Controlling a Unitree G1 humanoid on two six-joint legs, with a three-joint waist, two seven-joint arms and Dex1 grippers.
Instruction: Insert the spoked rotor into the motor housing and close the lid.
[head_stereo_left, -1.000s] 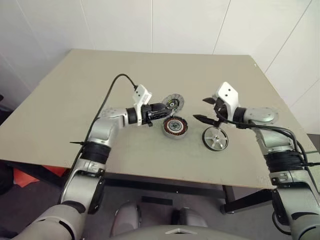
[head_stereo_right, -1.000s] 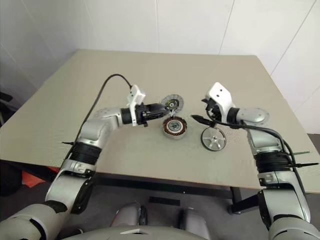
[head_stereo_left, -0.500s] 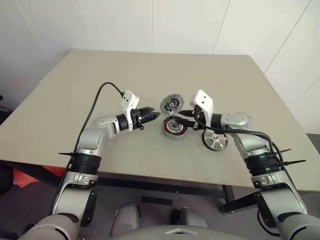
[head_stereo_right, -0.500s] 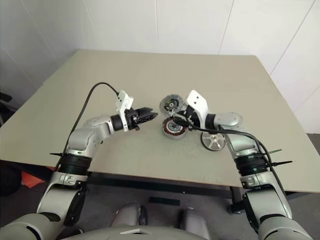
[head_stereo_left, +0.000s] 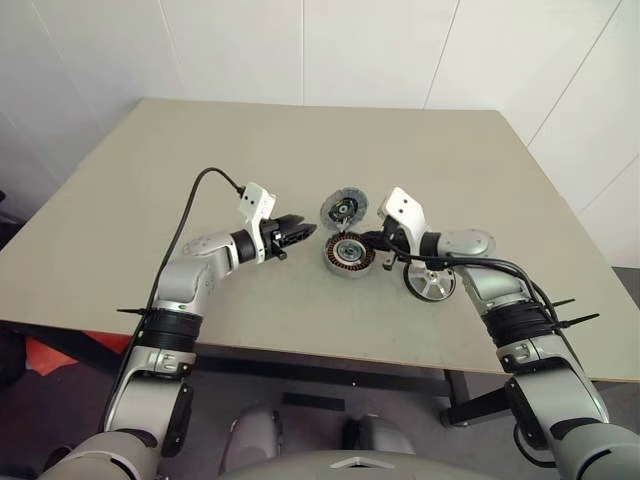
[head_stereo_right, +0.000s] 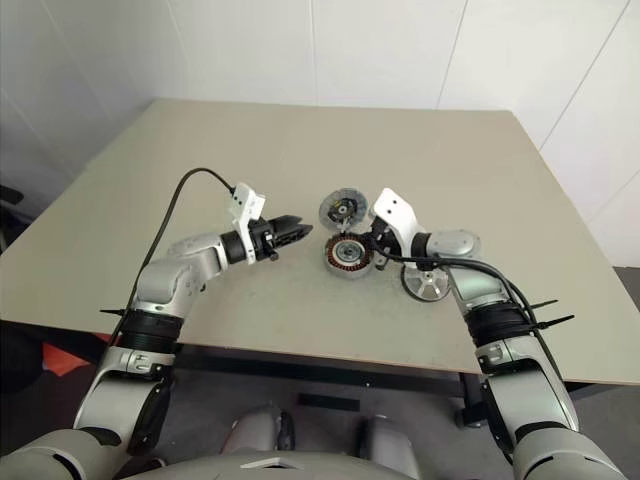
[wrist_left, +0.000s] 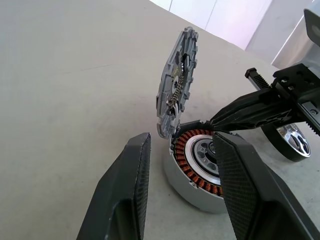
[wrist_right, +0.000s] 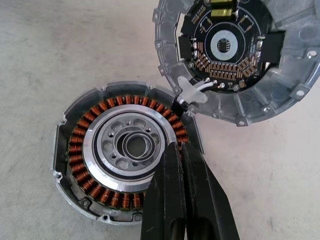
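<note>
The motor housing (wrist_right: 122, 150) lies flat on the bench (head_stereo_left: 150, 180), opening upward; its lid (wrist_left: 176, 85) stands nearly upright. The right pincer (wrist_right: 182, 160) is clenched over the housing rim, and the left pincer (wrist_left: 182, 165) is released.

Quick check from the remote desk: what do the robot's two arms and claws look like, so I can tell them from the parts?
Both arms are silver-grey metal with black ribbed bands at the joints. Each wrist carries a white angular block, and a black cable loops along each arm. The left claw and right claw each have two tapered black fingers.

Even, soft indoor light; shadows faint, close wrist views sharp, no glare.
</note>
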